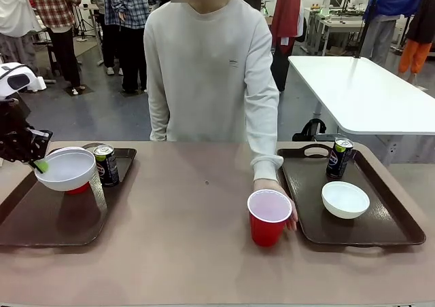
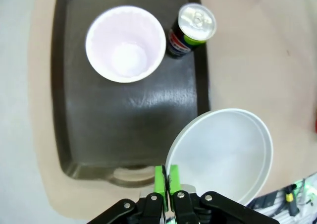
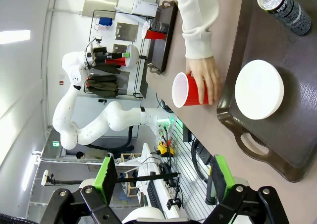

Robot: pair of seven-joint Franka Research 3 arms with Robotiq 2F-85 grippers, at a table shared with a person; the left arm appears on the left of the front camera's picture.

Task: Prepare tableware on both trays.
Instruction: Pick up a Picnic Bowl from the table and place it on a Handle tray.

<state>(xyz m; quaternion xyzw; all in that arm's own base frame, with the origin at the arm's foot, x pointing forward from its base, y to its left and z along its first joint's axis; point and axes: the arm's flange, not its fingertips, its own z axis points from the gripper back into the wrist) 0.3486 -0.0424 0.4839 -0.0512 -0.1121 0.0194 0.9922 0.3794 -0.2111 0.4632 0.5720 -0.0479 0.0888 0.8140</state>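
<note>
Two brown trays (image 1: 41, 222) sit at the table's ends. My left gripper (image 2: 166, 180) pinches a white bowl (image 2: 225, 154) by its rim above the left tray. My right gripper (image 3: 161, 177) hangs wide open, holding nothing. The person's hand (image 1: 284, 200) holds a red cup (image 1: 268, 217) beside the right tray.

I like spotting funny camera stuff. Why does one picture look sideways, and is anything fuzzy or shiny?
Right wrist view: rolled with the wrist, so the table, the person's hand and red cup stand sideways, and the wide lens bends the edges. Left wrist view: the held white bowl looks soft and out of focus, and the can top glints. Front view: sharp, evenly lit, with soft shadows under the cup.
</note>
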